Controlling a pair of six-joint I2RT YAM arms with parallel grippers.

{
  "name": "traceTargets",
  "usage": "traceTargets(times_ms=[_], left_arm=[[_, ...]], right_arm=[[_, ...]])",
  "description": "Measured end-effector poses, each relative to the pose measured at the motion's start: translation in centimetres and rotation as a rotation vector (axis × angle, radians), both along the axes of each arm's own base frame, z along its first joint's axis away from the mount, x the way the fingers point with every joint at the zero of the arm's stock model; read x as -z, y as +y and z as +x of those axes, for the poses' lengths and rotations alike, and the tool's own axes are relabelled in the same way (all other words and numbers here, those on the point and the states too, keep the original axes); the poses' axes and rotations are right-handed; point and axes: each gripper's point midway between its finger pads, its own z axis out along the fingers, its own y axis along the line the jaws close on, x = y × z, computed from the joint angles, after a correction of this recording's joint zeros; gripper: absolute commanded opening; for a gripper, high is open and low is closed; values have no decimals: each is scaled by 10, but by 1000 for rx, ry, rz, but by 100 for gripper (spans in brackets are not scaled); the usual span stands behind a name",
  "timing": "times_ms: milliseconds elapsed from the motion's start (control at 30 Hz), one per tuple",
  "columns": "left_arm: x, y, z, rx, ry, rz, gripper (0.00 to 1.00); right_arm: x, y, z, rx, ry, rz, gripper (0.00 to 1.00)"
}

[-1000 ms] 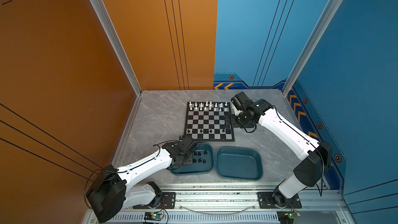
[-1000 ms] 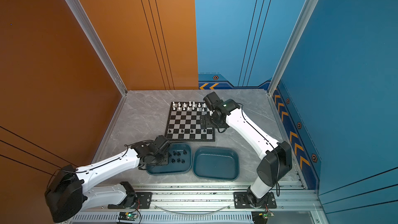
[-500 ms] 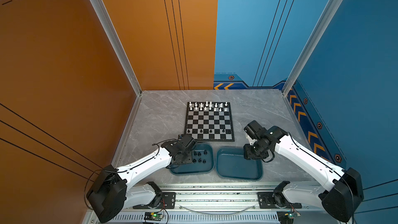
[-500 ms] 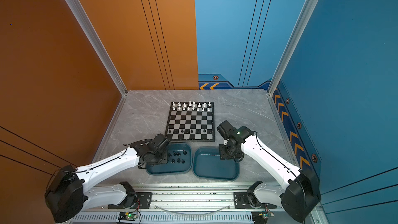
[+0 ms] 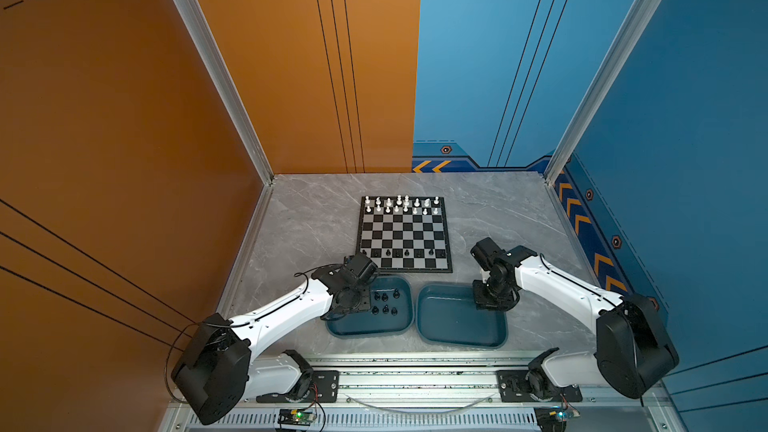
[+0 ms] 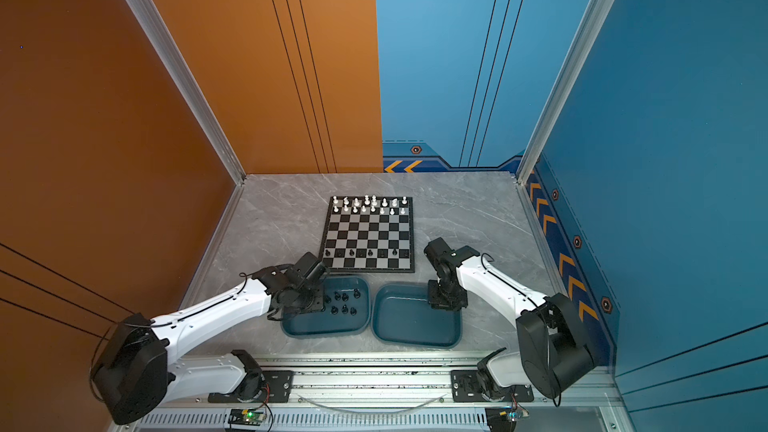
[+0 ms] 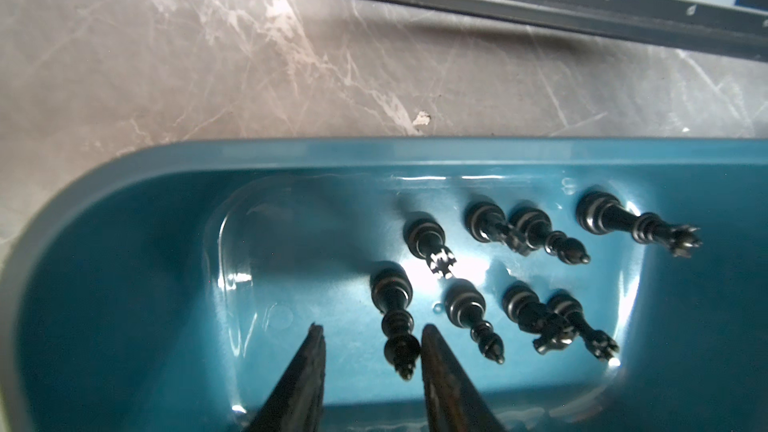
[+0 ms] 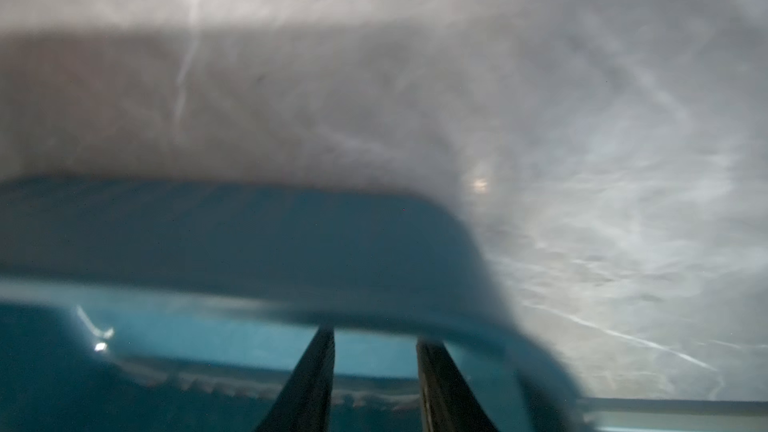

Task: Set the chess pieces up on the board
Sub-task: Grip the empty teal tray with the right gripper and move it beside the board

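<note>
The left hand (image 7: 372,328) hangs half open and empty in the left tray (image 7: 124,243), one finger (image 7: 432,351) just beside a tall black piece (image 7: 397,317). Closing askew could tip it into its crowded neighbours (image 7: 465,305). The right hand (image 8: 376,336), part open, holds nothing over the bare right tray (image 5: 457,326). The board (image 5: 405,234) sits mid-frame on the bench (image 5: 311,222), white pieces (image 5: 401,205) along its upper edge. The right wrist view is smeared, and whether that finger touches the piece is unclear.

One teal tray (image 5: 374,326) lies just beside another teal tray (image 5: 453,324) on marble tabletop (image 5: 307,222).
</note>
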Motion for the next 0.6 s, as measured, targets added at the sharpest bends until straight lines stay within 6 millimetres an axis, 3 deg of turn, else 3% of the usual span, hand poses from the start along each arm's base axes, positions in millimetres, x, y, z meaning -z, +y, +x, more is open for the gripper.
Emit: traceTargets(times_ms=[333, 600], left_arm=[[-1, 8, 5, -31, -2, 0, 40], [-7, 16, 13, -62, -14, -13, 40]], right_arm=[[1, -90, 50, 319, -45, -145, 37], [-5, -149, 102, 462, -122, -310, 37]])
